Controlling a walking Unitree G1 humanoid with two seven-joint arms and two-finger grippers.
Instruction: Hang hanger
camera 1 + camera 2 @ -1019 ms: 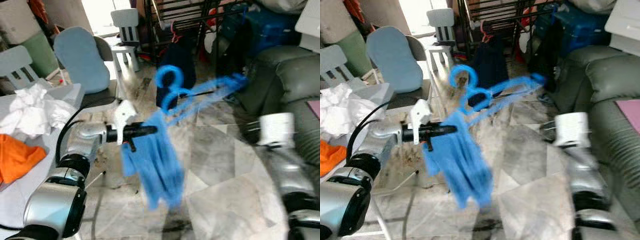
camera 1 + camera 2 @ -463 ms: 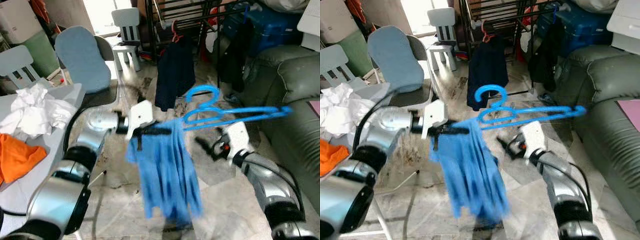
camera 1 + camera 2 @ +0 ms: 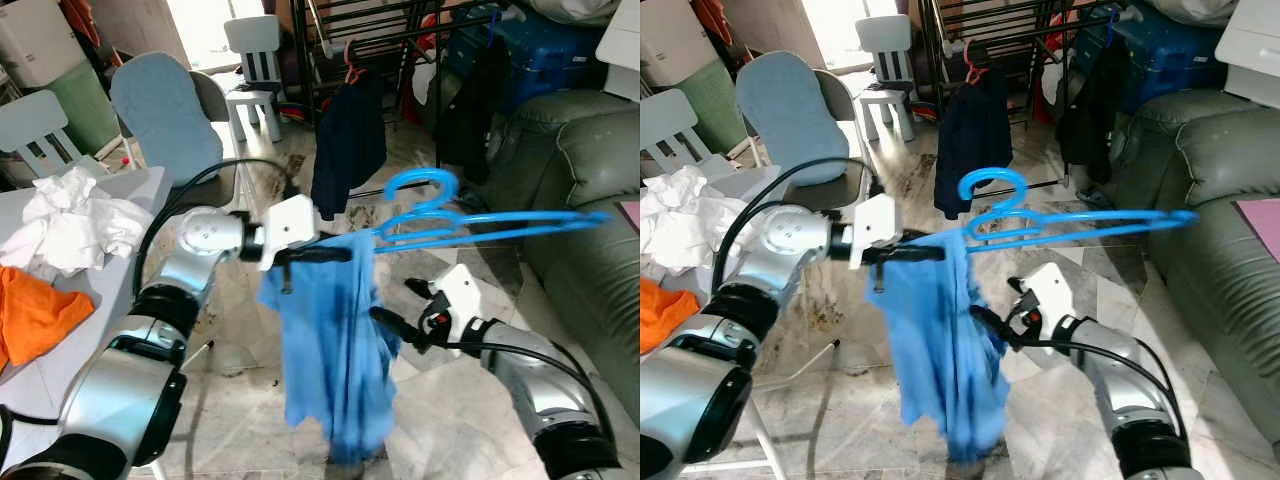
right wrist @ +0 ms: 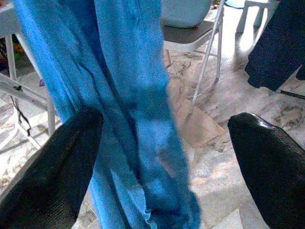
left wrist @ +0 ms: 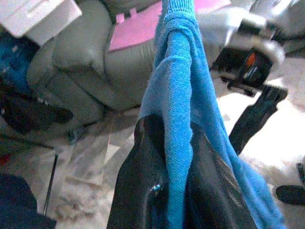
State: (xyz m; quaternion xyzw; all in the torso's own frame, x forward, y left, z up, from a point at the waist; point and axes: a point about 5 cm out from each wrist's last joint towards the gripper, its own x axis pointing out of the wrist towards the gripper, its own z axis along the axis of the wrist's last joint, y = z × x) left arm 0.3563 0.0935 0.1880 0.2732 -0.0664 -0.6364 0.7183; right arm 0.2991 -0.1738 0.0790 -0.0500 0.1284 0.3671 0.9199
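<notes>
Two silver arms with black elbow joints are seen. White wrist housings are carried by the left gripper (image 3: 335, 254) and right gripper (image 3: 392, 325). Long glossy black fingers; black cables looped alongside; an orange mark on the right wrist.

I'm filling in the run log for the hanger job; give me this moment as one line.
left gripper: shut on blue cloth | cloth: draped on blue hanger | right gripper: open, at cloth | rack: not reached

Sofa (image 3: 585, 150): grey-green, robot's right.
Table (image 3: 120, 195): left; crumpled white cloth (image 3: 65, 225), orange cloth (image 3: 30, 315) on it.
Chair (image 3: 165, 120): blue-padded, behind table.
Dark garment (image 3: 348, 145): hangs on black rack (image 3: 370, 20).
Floor (image 3: 440, 410): marble tile.
</notes>
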